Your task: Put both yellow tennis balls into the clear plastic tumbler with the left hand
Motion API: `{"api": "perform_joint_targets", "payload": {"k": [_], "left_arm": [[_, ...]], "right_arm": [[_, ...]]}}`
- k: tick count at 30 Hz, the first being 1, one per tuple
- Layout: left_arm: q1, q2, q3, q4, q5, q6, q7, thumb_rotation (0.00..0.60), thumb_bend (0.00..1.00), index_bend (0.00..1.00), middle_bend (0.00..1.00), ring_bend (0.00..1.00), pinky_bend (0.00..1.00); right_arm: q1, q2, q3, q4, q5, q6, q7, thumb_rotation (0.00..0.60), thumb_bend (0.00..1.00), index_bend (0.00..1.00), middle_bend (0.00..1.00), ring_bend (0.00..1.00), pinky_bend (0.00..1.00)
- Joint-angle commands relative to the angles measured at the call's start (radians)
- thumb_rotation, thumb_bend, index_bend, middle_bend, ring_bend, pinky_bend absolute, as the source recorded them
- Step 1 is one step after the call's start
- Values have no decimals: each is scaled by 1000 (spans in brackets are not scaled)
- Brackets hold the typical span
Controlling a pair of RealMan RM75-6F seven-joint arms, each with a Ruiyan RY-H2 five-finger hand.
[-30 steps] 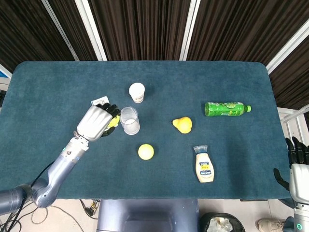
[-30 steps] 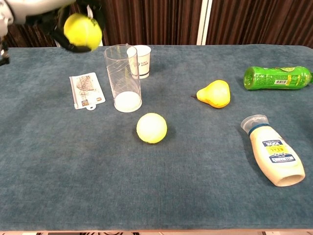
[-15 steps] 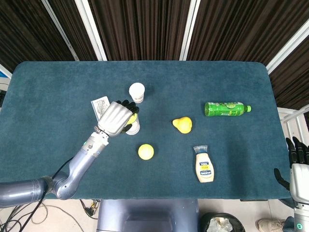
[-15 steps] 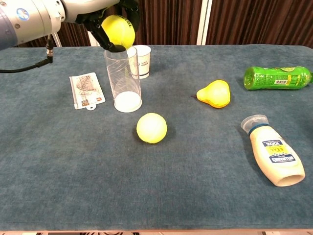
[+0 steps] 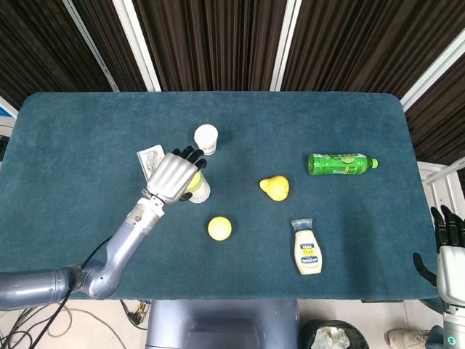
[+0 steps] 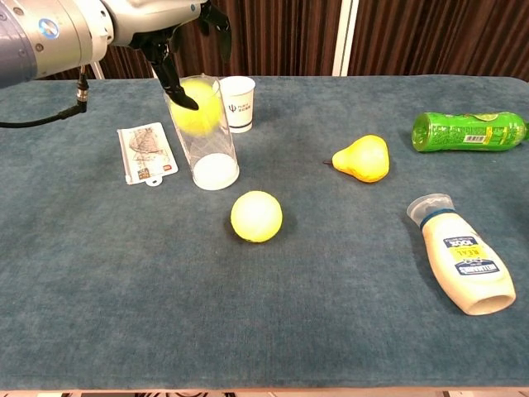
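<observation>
The clear tumbler (image 6: 212, 157) stands upright left of the table's middle. One yellow tennis ball (image 6: 195, 106) shows through its upper wall, inside the tumbler and free of any fingers. My left hand (image 6: 165, 29) hovers right over the rim with its fingers spread, and in the head view this hand (image 5: 174, 177) covers most of the tumbler (image 5: 200, 192). The second tennis ball (image 6: 256, 216) lies on the cloth just in front of and to the right of the tumbler, also visible in the head view (image 5: 219, 228). My right hand (image 5: 447, 247) hangs off the table's right edge, holding nothing.
A white paper cup (image 6: 238, 102) stands close behind the tumbler. A card (image 6: 146, 153) lies to its left. Further right are a yellow pear (image 6: 362, 158), a green bottle (image 6: 467, 131) on its side and a lying mayonnaise bottle (image 6: 461, 257).
My left hand carried the ball rightward over the tumbler, then spread its fingers. The ball left the hand and is now inside the tumbler. The right hand has not moved.
</observation>
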Motion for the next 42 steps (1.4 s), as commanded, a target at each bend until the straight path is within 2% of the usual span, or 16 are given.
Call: {"api": "perform_joint_targets", "payload": {"k": [1, 5, 8, 12, 16, 25, 32, 37, 42], "left_arm": [[-18, 6, -4, -17, -35, 9, 22, 600, 1, 303, 116, 59, 273], [-17, 18, -7, -44, -6, 41, 5, 600, 0, 298, 112, 49, 261], [-5, 35, 2, -75, 57, 57, -33, 600, 0, 296, 125, 56, 261], [14, 62, 43, -114, 172, 57, -91, 600, 0, 283, 130, 57, 261], [27, 80, 86, -146, 226, 24, -138, 600, 0, 272, 129, 57, 261], [14, 86, 145, -203, 196, -112, -227, 600, 0, 238, 117, 55, 249], [-1, 42, 178, -157, 189, -158, -237, 600, 0, 224, 116, 55, 248], [-9, -40, 190, -79, 162, -175, -250, 600, 0, 215, 113, 55, 248], [-15, -110, 196, 9, 179, -157, -234, 600, 0, 215, 113, 55, 244]], "right_arm": [[0, -1, 1, 2, 1, 1, -2, 600, 340, 58, 75, 122, 112], [-1, 0, 2, 0, 0, 4, 0, 600, 340, 59, 75, 122, 112], [-2, 1, 4, 0, 1, 7, 3, 600, 340, 59, 75, 122, 112], [-3, 0, 4, -1, 1, 9, 2, 600, 340, 59, 75, 122, 112], [-3, -3, 4, -2, 3, 9, -4, 600, 340, 59, 75, 122, 112], [1, -11, 3, 2, 11, 1, -20, 600, 340, 60, 75, 122, 112], [-2, -8, 6, 0, 11, 7, -15, 600, 340, 60, 75, 122, 112], [0, -7, 3, -1, 11, 2, -16, 600, 339, 60, 75, 122, 112], [-2, -6, 5, -2, 12, 6, -15, 600, 340, 60, 75, 122, 112]]}}
